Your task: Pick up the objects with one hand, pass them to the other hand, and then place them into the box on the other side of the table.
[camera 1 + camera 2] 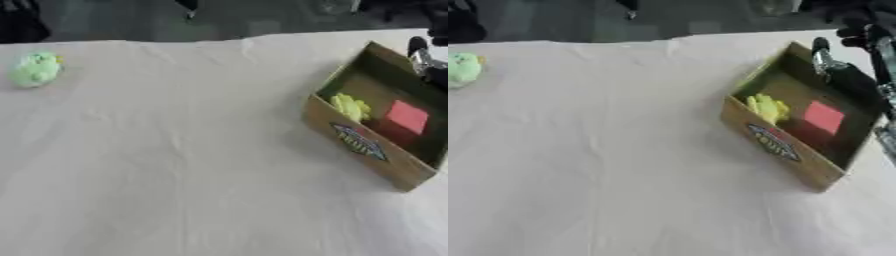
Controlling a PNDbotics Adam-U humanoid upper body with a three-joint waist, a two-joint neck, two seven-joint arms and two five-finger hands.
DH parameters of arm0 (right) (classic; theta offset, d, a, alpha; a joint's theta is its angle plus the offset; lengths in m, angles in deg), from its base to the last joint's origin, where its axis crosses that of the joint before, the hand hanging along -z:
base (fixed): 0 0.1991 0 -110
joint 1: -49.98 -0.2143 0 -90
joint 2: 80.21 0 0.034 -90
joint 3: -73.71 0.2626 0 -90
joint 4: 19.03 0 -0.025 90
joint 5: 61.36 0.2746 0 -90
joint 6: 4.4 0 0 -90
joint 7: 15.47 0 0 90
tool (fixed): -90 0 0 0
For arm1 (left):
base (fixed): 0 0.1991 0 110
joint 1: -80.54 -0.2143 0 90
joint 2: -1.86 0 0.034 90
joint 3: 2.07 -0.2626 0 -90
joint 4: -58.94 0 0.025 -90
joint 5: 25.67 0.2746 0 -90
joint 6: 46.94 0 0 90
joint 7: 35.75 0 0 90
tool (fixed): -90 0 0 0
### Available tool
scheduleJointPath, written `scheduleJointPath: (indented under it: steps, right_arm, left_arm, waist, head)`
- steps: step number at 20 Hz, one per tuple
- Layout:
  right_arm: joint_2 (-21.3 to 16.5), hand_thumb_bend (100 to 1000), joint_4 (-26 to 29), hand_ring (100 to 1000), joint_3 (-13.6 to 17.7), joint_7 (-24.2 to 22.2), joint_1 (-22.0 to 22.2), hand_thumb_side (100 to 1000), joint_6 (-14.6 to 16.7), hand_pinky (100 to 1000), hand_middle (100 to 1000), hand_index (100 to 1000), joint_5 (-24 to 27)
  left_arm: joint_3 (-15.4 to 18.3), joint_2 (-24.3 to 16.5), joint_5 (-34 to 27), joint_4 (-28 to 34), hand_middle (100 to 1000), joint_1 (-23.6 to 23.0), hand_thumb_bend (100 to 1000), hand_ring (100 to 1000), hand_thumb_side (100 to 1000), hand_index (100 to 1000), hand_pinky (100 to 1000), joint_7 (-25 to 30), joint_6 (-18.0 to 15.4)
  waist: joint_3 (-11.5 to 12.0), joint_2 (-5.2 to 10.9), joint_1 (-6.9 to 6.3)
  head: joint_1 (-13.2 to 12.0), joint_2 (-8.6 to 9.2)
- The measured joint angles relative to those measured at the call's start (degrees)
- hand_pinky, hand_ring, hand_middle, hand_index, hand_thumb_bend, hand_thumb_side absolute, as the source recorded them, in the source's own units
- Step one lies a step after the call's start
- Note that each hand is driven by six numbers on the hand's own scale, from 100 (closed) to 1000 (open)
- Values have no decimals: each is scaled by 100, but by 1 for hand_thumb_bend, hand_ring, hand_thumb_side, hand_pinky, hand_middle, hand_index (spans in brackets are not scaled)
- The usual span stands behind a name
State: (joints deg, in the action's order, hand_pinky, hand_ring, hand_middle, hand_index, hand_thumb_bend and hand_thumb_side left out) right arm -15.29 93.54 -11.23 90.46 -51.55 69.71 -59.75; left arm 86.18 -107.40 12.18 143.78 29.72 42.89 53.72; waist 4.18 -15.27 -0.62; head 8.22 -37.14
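Box (780,145) on table's right side holds a yellow object (767,107) and red block (824,116); right hand (837,67) hovers above its far wall, finger state unclear.

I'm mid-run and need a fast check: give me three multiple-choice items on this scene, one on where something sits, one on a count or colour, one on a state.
1. Where is the green soft toy?
A. Inside the box
B. On the white tablecloth at the far left
C. In the robot's left hand

2. How many things lie inside the cardboard box?
A. None
B. Two: a yellow thing and a red block
C. Four

3. What is the right hand doing?
A. Hanging above the box's far wall, holding nothing that shows
B. Resting flat on the cloth at the lower left
C. Carrying the green toy

Key: 1 B, the toy sits alone on the cloth, far from the box. 2 B, only those two show in the box. 3 A, the dark hand shows over the box's far edge, nothing visible in it.
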Motion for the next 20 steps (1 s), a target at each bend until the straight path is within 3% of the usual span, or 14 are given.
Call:
scheduleJointPath:
  steps: [7,13,14,16,20]
  right_arm:
    - [19,214,80,851,-27,21,-2,507,252,1000,777,898,97]
    - [61,212,81,850,-63,-3,-4,509,398,1000,776,897,101]
    - [64,211,81,849,-63,-6,-4,512,406,1000,775,896,101]
    - [78,212,83,848,-74,-10,-22,515,413,1000,774,896,98]
    - [110,211,84,846,-98,-31,-107,519,433,1000,772,895,83]
  left_arm:
    - [-184,-180,-235,-1604,669,1151,736,639,483,788,641,1302,25]
    - [-177,-89,226,-2978,681,1896,775,660,482,803,654,1915,-16]
    - [-157,-53,316,-3118,688,1944,851,678,429,807,668,1956,-38]
    - [-85,-24,521,-3426,687,2103,920,685,364,805,673,2033,-20]
    - [41,165,1030,-3926,687,2380,953,697,311,811,684,2228,-19]
  waist:
    - [-39,0,17]
    - [-99,-105,24]
    - [-101,-106,25]
    - [-145,-184,23]
    - [-294,-363,-20]
  head:
    - [-115,58]
    - [-270,152]
    - [-291,158]
    - [-401,223]
    - [-605,355]
